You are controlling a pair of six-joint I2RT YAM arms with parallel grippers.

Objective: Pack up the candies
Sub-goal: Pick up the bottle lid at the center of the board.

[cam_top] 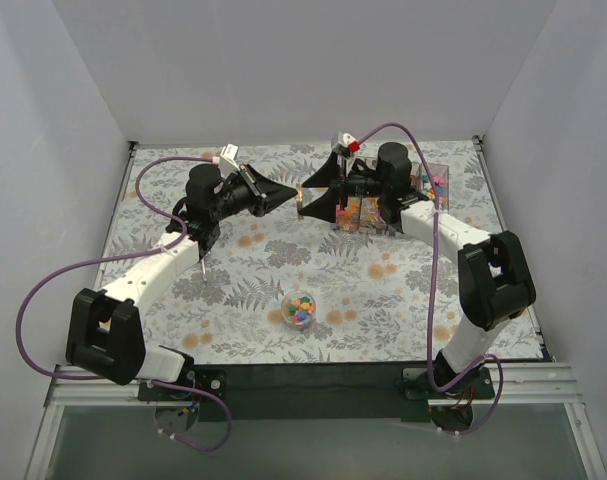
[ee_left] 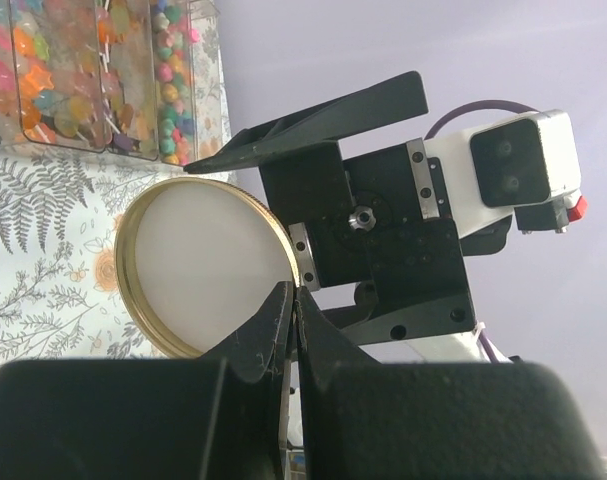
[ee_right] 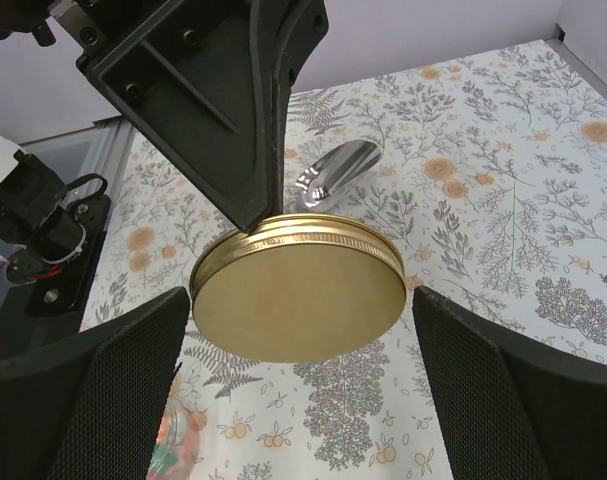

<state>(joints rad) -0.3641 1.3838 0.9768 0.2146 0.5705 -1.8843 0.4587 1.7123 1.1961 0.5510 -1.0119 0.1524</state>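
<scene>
While the left gripper [ee_left: 291,296] pinches the gold lid [ee_right: 313,285] by its rim and the right gripper [ee_right: 301,305] gapes wide either side of it, the candies [cam_top: 300,310] sit in a jar [cam_top: 285,313] well apart from the lid, on its near side, so a mistimed release could drop the lid.

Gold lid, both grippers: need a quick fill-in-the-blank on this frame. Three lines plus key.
1. The left gripper is ___ on the rim of the gold lid.
2. The right gripper flanks that lid on both sides, its jaws ___.
3. The small jar near the table's front has no lid and holds mixed-colour ___.

Missing words: shut; open; candies.
</scene>
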